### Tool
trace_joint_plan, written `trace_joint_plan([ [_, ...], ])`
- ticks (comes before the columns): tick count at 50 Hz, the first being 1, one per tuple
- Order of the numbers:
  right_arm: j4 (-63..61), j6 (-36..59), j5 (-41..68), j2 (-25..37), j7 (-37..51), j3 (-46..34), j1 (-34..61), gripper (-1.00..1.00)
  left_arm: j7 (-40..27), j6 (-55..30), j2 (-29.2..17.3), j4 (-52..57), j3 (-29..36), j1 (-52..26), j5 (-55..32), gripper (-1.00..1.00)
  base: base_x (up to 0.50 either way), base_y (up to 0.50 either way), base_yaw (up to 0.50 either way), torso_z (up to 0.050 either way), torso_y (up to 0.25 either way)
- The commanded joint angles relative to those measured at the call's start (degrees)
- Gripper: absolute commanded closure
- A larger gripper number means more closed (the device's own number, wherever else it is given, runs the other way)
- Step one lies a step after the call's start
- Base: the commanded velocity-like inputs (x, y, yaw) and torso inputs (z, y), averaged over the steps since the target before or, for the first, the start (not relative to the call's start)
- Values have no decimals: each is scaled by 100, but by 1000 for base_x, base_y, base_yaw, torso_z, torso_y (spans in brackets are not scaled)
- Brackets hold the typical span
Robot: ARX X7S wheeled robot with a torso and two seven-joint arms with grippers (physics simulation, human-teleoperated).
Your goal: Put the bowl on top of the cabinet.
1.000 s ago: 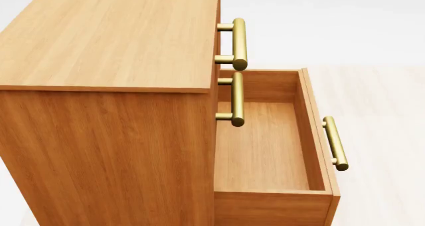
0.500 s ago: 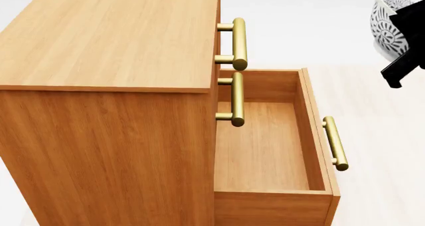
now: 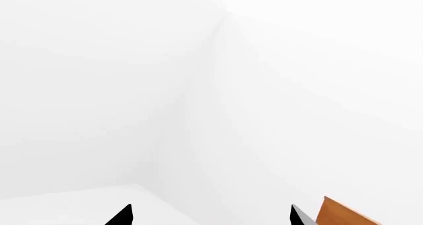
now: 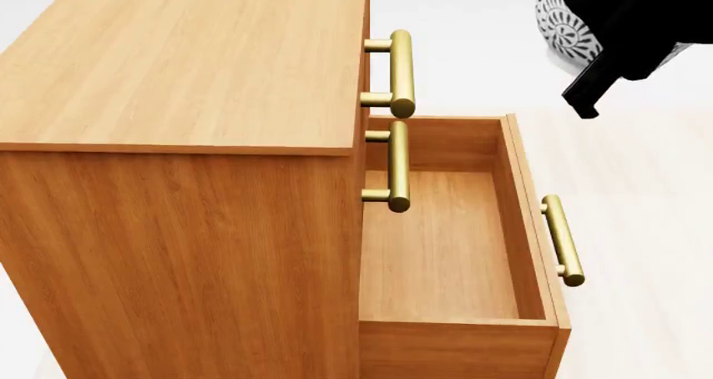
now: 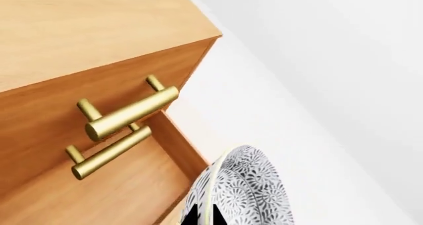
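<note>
Nearest to the head camera, the cabinet is seen, with a bare top. On its right side, the lowest drawer is pulled out, and two brass handles are fixed above it. Farther back, at the upper right, the bowl is held on its rim by the right gripper, in the air, above the drawer's far corner. Only two finger tips of the left gripper are visible, set apart with nothing between.
</note>
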Motion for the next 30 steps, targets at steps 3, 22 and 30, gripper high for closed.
trace_joint_plan([
  [3,190,-321,-173,-371,-198,-200,312,100,-4,16,-2,10,8,18,0,-100,0,0,0,0,0],
  [22,1029,-854,-312,-1202,-433,-369,820,100,5,33,-17,-7,19,30,-10,-100,0,0,0,0,1],
  [30,1300,-1046,-344,-1505,-533,-449,937,100,19,44,-27,-32,14,32,-26,-100,0,0,0,0,0],
])
